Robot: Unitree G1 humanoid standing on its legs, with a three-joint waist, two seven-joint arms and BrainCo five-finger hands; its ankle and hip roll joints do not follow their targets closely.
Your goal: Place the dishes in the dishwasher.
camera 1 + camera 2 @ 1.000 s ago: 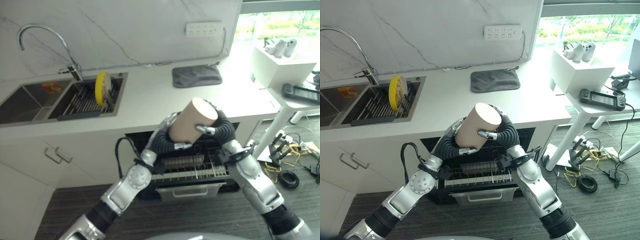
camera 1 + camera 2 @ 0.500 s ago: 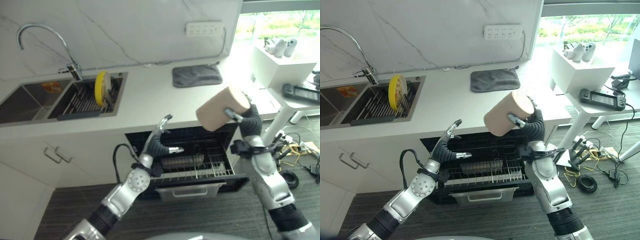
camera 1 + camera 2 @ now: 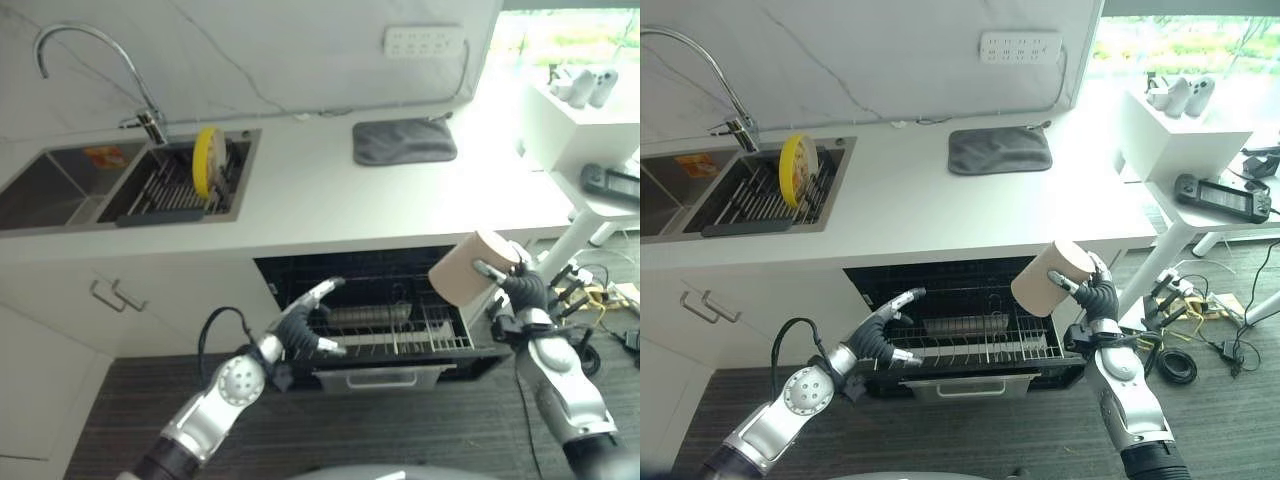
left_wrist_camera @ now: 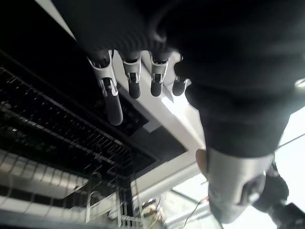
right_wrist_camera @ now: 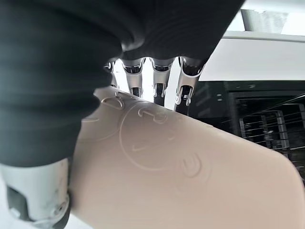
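- Left eye view: our right hand [image 3: 510,285] grips the beige cup [image 3: 470,268] just off the right end of the pulled-out rack [image 3: 400,335]. The cup's long axis tilts, its flat end up and toward the counter [image 3: 330,200], so we judge the coming move turns on carrying it leftward and down over the wires. Our right hand is plainly the nearer one to that end of the rack.
- Right eye view: our left hand [image 3: 885,335] hovers at the rack's left front corner, fingers loosely spread with the thumb apart, holding nothing. The yellow plate [image 3: 794,160] stands on edge in the sink [image 3: 700,200], well apart from both hands. We read the right forearm as rising steeply from below, wrist bent toward the dishwasher.
- Left wrist view: the fingers [image 4: 112,100] hang relaxed above the dark wires of the rack; nothing lies between them and the thumb.
- Right wrist view: the fingers [image 5: 159,83] curl over the cup's wall and the cup lies across the palm, with the rack showing past it.
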